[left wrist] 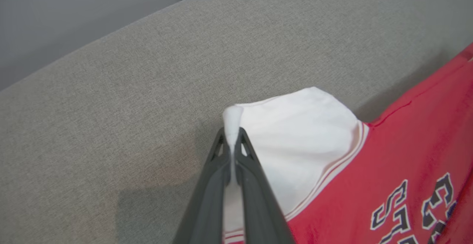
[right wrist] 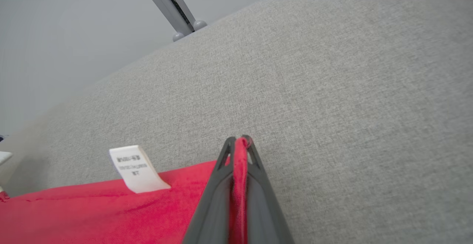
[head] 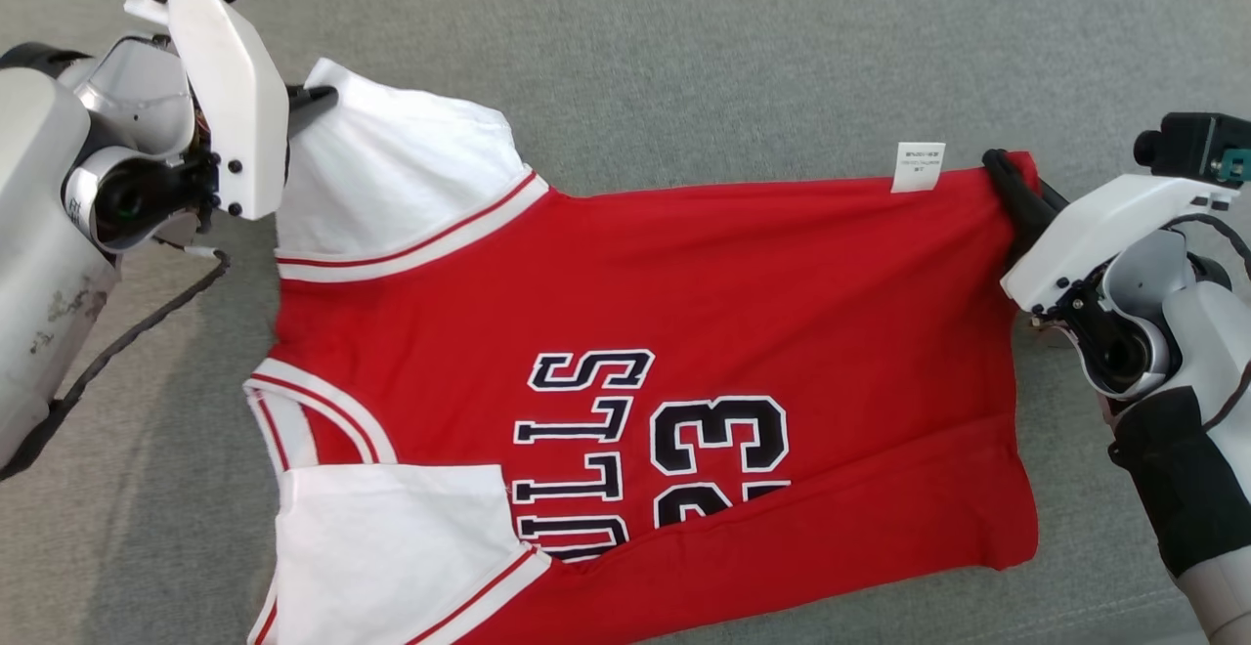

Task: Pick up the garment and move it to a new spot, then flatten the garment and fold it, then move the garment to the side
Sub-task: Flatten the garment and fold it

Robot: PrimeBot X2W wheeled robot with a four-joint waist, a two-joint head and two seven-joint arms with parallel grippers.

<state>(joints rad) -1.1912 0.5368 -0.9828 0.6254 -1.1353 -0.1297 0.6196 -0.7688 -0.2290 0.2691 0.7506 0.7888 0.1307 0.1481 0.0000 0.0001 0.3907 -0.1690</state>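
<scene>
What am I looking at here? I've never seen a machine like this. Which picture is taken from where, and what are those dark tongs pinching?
It is a wheeled robot with two arms, each ending in a two-fingered hand. The wide picture comes from a camera on its head, looking down at a grey padded surface. On it lies a red and white basketball jersey, spread out, with its lettering running sideways. The other two pictures come from cameras on the wrists, each looking along that hand's dark fingers. The left hand is shut on the edge of a white sleeve. The right hand is shut on a red corner at the hem end, near the small white label. So the robot holds the jersey's far edge at both ends.
</scene>
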